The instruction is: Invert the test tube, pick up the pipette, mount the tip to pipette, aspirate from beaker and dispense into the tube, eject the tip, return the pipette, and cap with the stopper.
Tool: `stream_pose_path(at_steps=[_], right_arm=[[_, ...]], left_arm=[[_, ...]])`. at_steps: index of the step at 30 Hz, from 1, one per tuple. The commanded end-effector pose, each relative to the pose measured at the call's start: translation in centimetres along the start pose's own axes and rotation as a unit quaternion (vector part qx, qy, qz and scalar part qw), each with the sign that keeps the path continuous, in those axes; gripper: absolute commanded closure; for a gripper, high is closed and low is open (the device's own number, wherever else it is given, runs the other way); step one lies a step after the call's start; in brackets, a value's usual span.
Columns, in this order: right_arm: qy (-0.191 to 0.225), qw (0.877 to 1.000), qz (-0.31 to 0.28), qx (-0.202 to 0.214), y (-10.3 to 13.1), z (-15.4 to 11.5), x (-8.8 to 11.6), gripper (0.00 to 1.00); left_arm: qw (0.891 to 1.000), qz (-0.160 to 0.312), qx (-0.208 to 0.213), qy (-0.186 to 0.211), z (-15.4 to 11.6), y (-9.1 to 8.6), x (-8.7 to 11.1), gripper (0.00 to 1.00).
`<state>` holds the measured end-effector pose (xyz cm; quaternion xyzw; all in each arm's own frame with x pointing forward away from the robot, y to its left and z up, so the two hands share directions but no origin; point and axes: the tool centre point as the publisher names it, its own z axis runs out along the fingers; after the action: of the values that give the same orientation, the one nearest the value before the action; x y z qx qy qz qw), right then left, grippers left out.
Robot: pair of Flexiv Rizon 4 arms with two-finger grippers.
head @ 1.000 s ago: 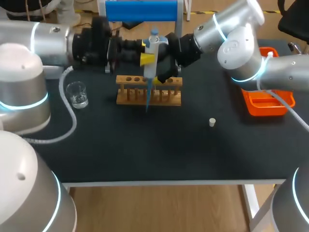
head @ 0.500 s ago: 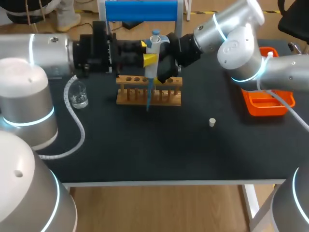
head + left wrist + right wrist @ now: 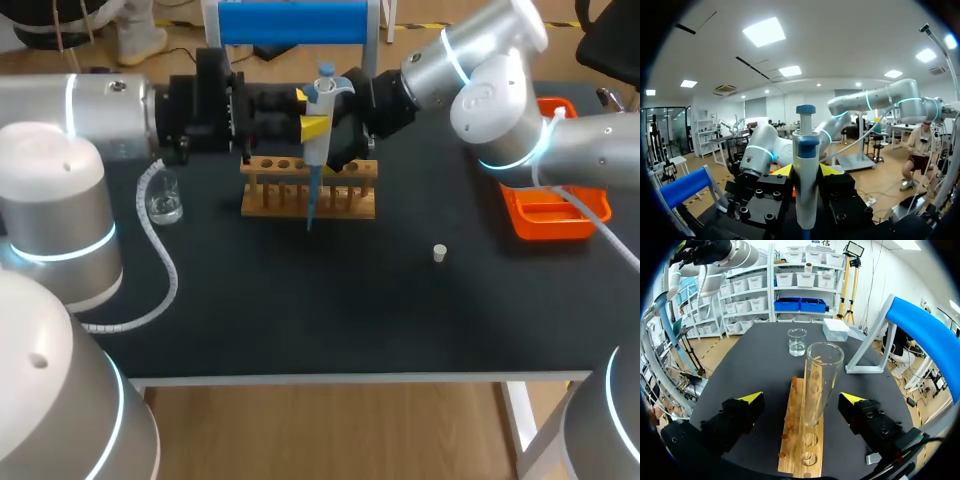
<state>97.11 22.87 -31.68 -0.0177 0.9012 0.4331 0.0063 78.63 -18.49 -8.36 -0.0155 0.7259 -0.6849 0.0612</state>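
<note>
My left gripper [image 3: 312, 112] is shut on a white and blue pipette [image 3: 318, 120], held upright above the wooden tube rack [image 3: 275, 195]. The pipette's blue tip [image 3: 309, 205] hangs in front of the rack's middle. In the left wrist view the pipette [image 3: 805, 190] stands between the yellow fingertips [image 3: 782, 170]. My right gripper [image 3: 802, 398] is open at the rack [image 3: 802, 440], its fingers wide on both sides of an upright glass test tube [image 3: 821, 382] without touching it. A beaker [image 3: 165, 200] of clear liquid stands left of the rack. The small white stopper [image 3: 439, 252] lies right of it.
An orange tray [image 3: 545, 215] sits at the table's right edge under my right arm. A blue-topped stand [image 3: 293, 20] rises behind the rack. A white box [image 3: 836, 329] lies beyond the beaker [image 3: 797, 341] in the right wrist view.
My left arm has shifted a little to the right, carrying the pipette with it. The right arm has kept still.
</note>
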Motion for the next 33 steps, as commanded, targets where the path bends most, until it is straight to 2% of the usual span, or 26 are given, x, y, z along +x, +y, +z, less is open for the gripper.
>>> stream_pose_path(at_steps=[1, 9, 18, 25, 33], right_arm=[[0.001, 1.0, 0.0, 0.001, 0.0, 0.0, -0.1, 0.0], [0.0, 1.0, 0.0, 0.004, 0.1, -0.1, 0.0, 0.0], [-0.002, 1.0, -0.005, 0.0, -0.2, -4.1, 1.3, 0.0], [-0.015, 1.0, -0.017, -0.001, -1.5, -9.1, 4.0, 0.0], [-0.033, 0.997, -0.033, -0.062, -2.6, -14.9, 8.8, 0.0]], left_arm=[[1.0, 0.0, 0.001, 0.002, 0.1, 0.0, -0.2, 1.0], [1.0, 0.0, 0.001, 0.002, 0.1, 0.0, -0.2, 1.0], [1.0, 0.0, 0.001, 0.002, 0.1, 0.0, -0.2, 1.0], [1.0, 0.0, 0.001, 0.002, 0.1, 0.0, -0.2, 1.0], [1.0, 0.0, 0.001, 0.002, 0.1, 0.0, -0.2, 1.0]])
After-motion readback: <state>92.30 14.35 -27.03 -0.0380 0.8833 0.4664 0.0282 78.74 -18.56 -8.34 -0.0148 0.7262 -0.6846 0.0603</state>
